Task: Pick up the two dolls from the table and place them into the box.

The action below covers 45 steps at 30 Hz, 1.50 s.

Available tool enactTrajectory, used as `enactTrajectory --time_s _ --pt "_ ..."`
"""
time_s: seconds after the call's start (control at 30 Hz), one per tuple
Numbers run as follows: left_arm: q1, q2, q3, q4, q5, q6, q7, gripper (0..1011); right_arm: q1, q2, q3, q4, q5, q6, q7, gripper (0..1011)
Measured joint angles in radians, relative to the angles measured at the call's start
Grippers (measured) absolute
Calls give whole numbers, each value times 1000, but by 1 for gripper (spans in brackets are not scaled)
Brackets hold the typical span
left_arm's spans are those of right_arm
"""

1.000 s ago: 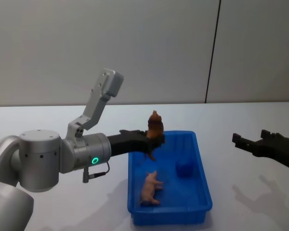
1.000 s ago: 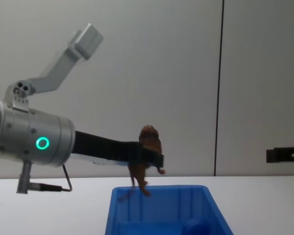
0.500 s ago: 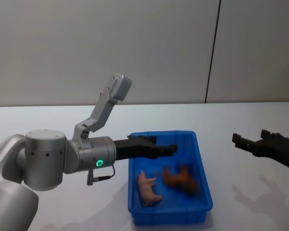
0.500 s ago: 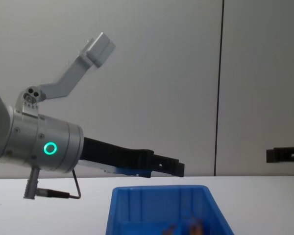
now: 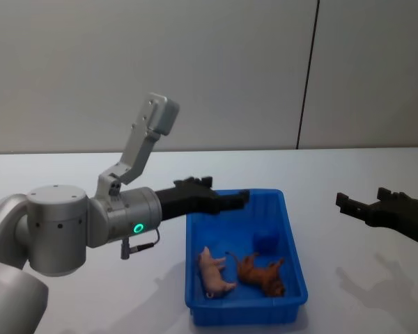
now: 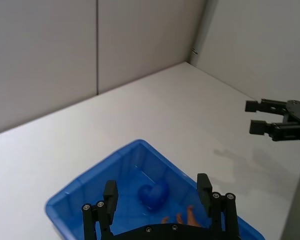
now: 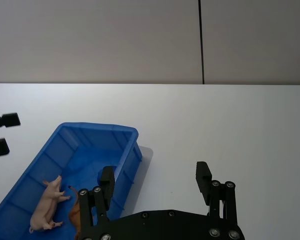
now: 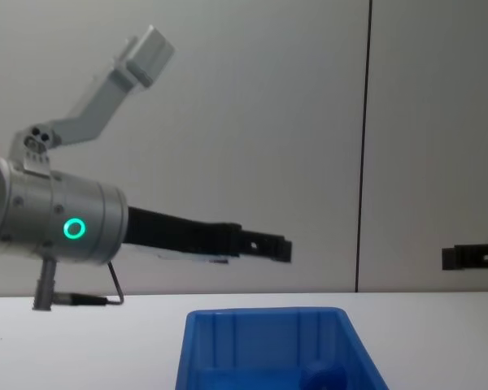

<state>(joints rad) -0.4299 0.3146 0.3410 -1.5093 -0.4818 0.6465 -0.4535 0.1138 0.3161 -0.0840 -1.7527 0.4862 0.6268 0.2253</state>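
The blue box (image 5: 293, 240) stands on the white table (image 5: 334, 174). Two dolls lie inside it: a pale pink pig (image 5: 214, 272) and a reddish-brown one (image 5: 262, 274) beside it, with a blue rounded object farther back. My left gripper (image 5: 230, 196) hovers open and empty over the box's far left rim. From the left wrist, its fingers (image 6: 110, 196) frame the blue object (image 6: 154, 194) and part of the brown doll (image 6: 184, 218). My right gripper (image 5: 362, 200) hangs open above the table, right of the box. The right wrist view shows the pig (image 7: 46, 205).
A grey panelled wall with a dark vertical seam (image 5: 306, 76) rises behind the table. The left arm's wide silver body (image 5: 70, 226) fills the space left of the box. Bare tabletop lies between the box and the right gripper.
The left gripper opened and let go of the brown doll, which dropped into the box beside the pig. The left gripper then drew back slightly. The right arm has not moved.
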Motion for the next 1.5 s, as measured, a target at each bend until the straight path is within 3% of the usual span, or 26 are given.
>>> enactTrajectory --time_s 0.6,1.17,1.5 --pt "62 42 -43 -144 8 -167 251 1001 0 0 0 0 0 0 0 1001" --pt "97 69 -88 -248 95 -346 499 1001 0 0 0 0 0 0 0 1001" --pt "101 77 -111 -280 138 -406 586 1001 0 0 0 0 0 0 0 1001"
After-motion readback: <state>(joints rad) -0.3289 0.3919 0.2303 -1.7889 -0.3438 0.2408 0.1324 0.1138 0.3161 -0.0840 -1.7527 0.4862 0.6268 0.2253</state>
